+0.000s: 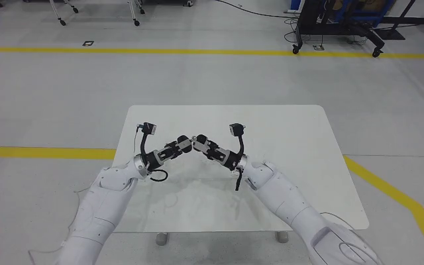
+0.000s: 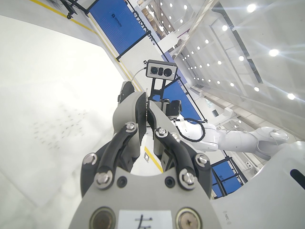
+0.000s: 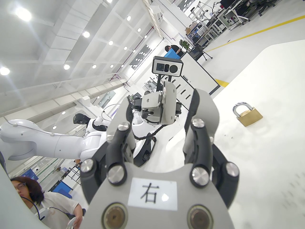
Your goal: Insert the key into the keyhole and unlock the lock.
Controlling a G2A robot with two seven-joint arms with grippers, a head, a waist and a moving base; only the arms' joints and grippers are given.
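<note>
The brass padlock with a silver shackle [image 3: 247, 115] lies locked on the white worktop [image 3: 266, 77], in from its edge and apart from both arms, so inserting the key and unlocking are both left to do. The right end effector [image 3: 163, 98] is spread wide and empty. The left end effector [image 2: 144, 102] is pinched together (on what, if anything, I cannot tell).

Top view looks down at the table [image 1: 298, 146]; wrist views face each other

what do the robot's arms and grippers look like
Both arms are white shells. The left gripper and right gripper have grey fingers with black ribbed pads, black links, silver screws and a white label bearing one black character. A black cable loops at each wrist.
</note>
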